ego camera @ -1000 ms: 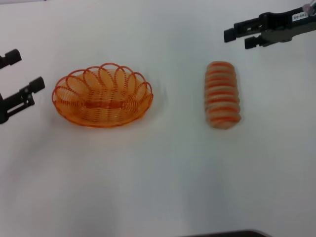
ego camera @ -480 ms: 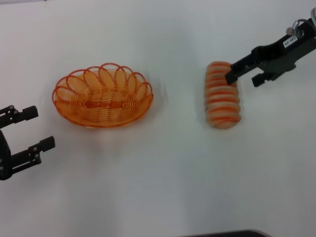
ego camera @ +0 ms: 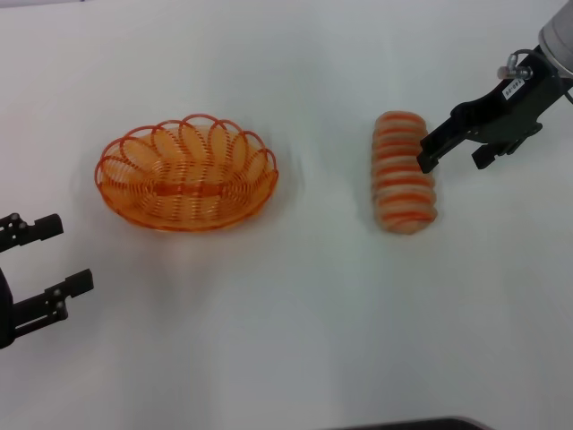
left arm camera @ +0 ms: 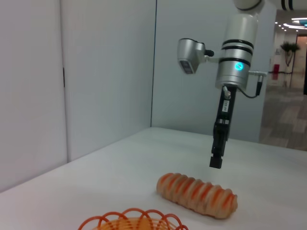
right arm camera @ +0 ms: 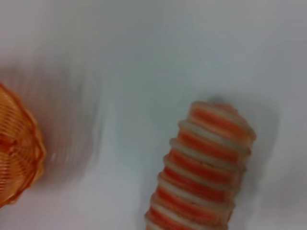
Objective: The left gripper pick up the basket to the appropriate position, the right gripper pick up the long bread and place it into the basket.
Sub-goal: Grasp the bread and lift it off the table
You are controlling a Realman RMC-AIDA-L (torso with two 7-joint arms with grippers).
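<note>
The oval orange basket looks like thin plastic or wicker strands, woven closely along its sides and bent into smooth loops at the rim, with a slight sheen. The elongated tan loaf with orange stripes has a matt, plastic or foam-like skin, ribbed across its length, toy-like rather than baked. Both sit on a plain white tabletop that is smooth and matt, giving only soft shadows. The black right gripper seems hard matt plastic or painted metal, with a small white paper-like label; the arm above it, in the left wrist view, is glossy silver-white. The black left gripper has the same dull finish.
</note>
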